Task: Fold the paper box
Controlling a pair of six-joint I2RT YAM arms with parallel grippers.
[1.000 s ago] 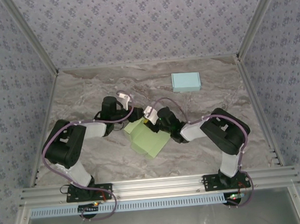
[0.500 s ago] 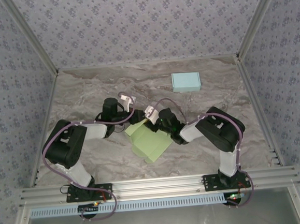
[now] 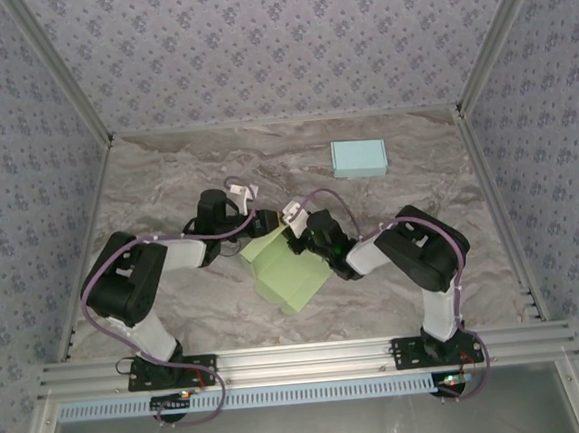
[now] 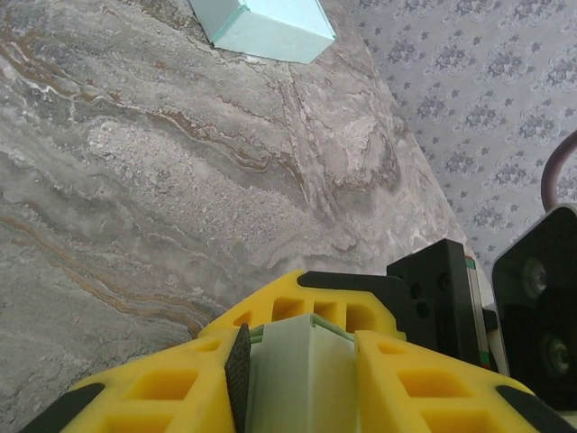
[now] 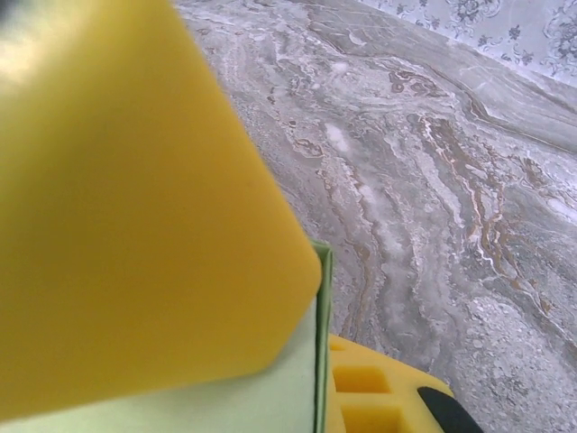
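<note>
The light green paper box (image 3: 289, 277) lies partly folded on the marble table, between the two arms. My left gripper (image 3: 262, 224) reaches in from the left at the box's far corner. In the left wrist view its yellow fingers (image 4: 180, 388) are part open around a raised, folded green wall of the box (image 4: 306, 379). My right gripper (image 3: 289, 235) comes in from the right at the same far edge. In the right wrist view a green flap (image 5: 225, 397) of the box stands edge-on, pinched between the right gripper's big blurred upper finger (image 5: 135, 198) and its lower one (image 5: 379, 392).
A finished pale blue box (image 3: 358, 158) sits at the back right of the table, also at the top of the left wrist view (image 4: 266, 23). Patterned walls close in the table on three sides. An aluminium rail (image 3: 301, 356) runs along the near edge.
My right gripper has closed on the green flap. The box's far edge has been pulled slightly in. The left arm has hardly moved and its gripper stays part open.
</note>
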